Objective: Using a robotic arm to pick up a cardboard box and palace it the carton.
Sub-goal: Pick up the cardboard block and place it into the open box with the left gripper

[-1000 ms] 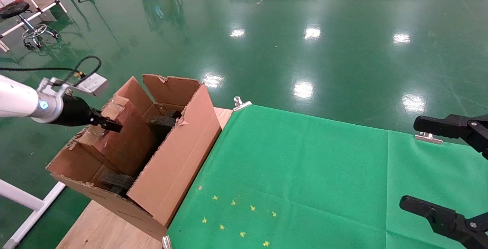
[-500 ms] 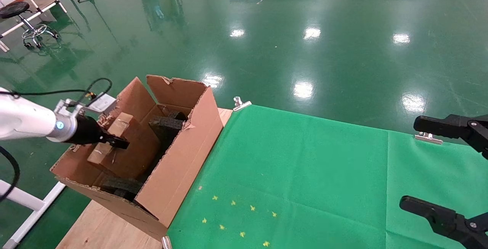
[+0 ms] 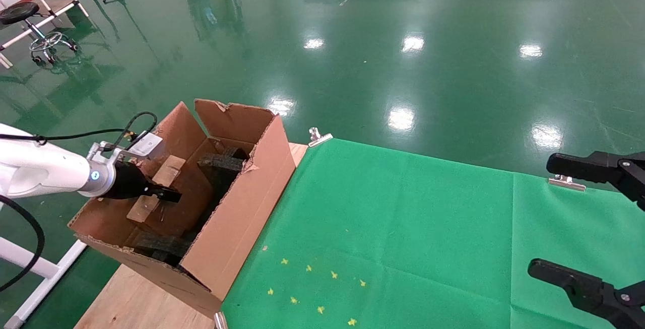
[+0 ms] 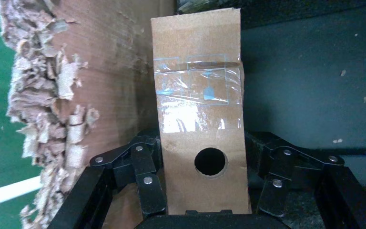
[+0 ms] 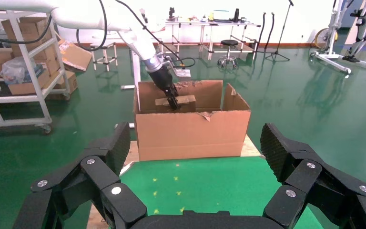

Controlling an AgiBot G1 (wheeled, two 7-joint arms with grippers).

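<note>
Pinching the cardboard box (image 4: 201,119) by its long sides near the holed end, left pincer (image 4: 205,186) holds it inside the carton (image 3: 242,203). Looks light, stiff, tape slick, so grip bare cardboard. Right pincer (image 3: 579,223) spread, idle over bench (image 3: 403,228).

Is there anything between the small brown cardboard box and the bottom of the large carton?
Black foam blocks stand inside the large carton beside the small brown cardboard box held by the left gripper; what lies beneath is hidden.

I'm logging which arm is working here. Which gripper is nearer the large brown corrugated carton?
Left. The left gripper is inside the large brown corrugated carton, clamping the small brown cardboard box. The right gripper hangs open over the green cloth, far off.
</note>
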